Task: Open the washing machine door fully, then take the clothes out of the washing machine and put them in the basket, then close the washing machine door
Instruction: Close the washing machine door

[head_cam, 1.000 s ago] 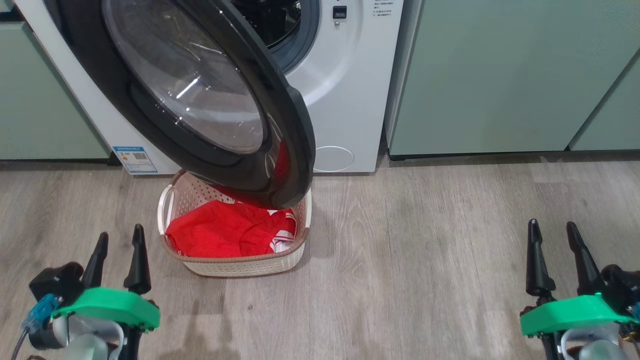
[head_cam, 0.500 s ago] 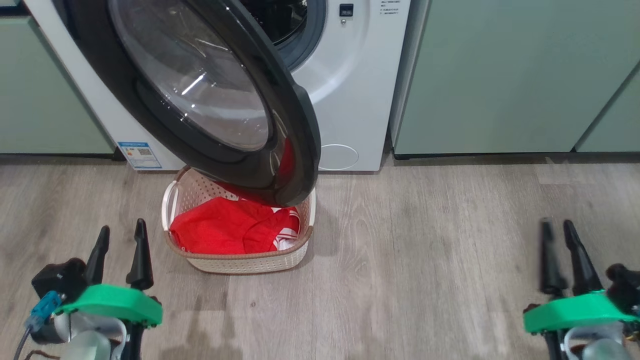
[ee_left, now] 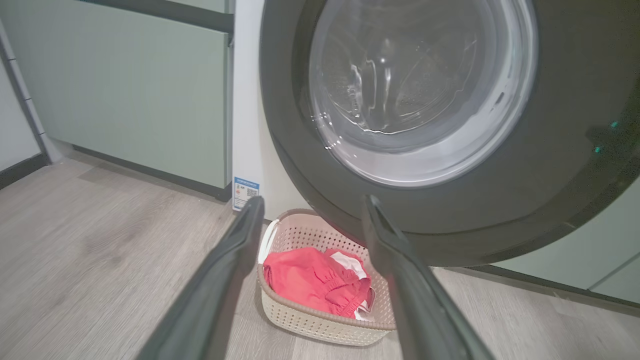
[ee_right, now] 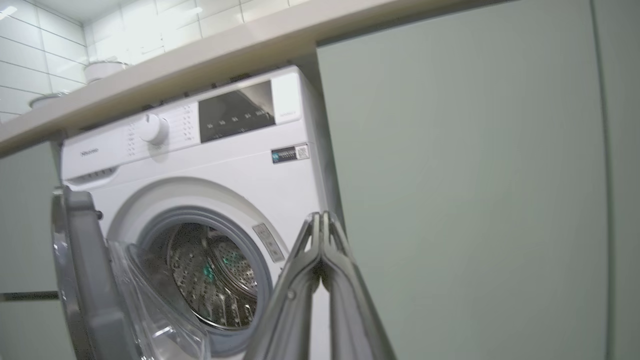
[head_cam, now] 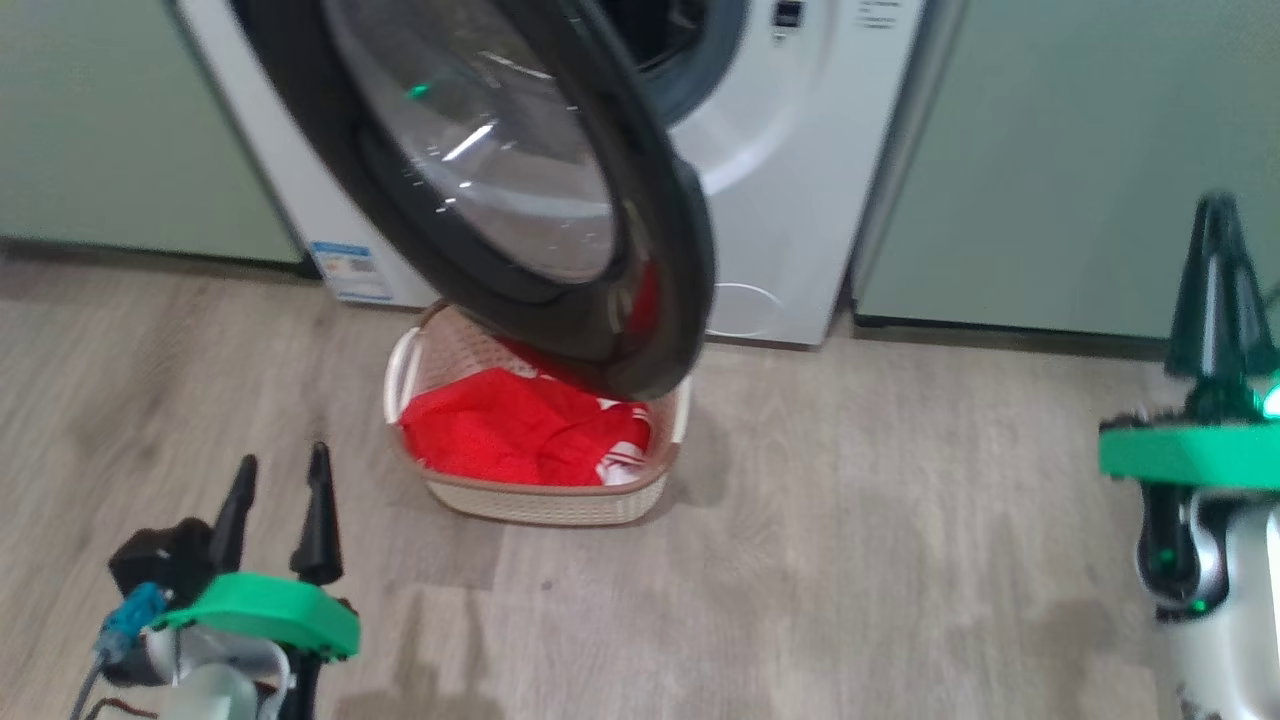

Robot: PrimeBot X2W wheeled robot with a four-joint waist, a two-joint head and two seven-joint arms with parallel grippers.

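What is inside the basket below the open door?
Red clothes with white stripes lie in the basket. In the head view the open washing machine door covers the basket's far right corner, and the clothes hide most of its floor.

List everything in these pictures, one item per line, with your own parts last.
washing machine: one, white, between the cabinets, drum looks empty
washing machine door: one, black rim with clear glass, swung open above the back of the basket
basket: one, cream with a brown rim, on the floor in front of the machine
clothes: one heap, red with white stripes, in the basket
sticker: one, blue, low on the machine front
service flap: one, white, round, low on the machine front
cabinets: at least two, pale green, either side of the machine
floor: grey wood-look
left gripper: one, dark fingers, open, empty
right gripper: one, dark fingers, shut, empty
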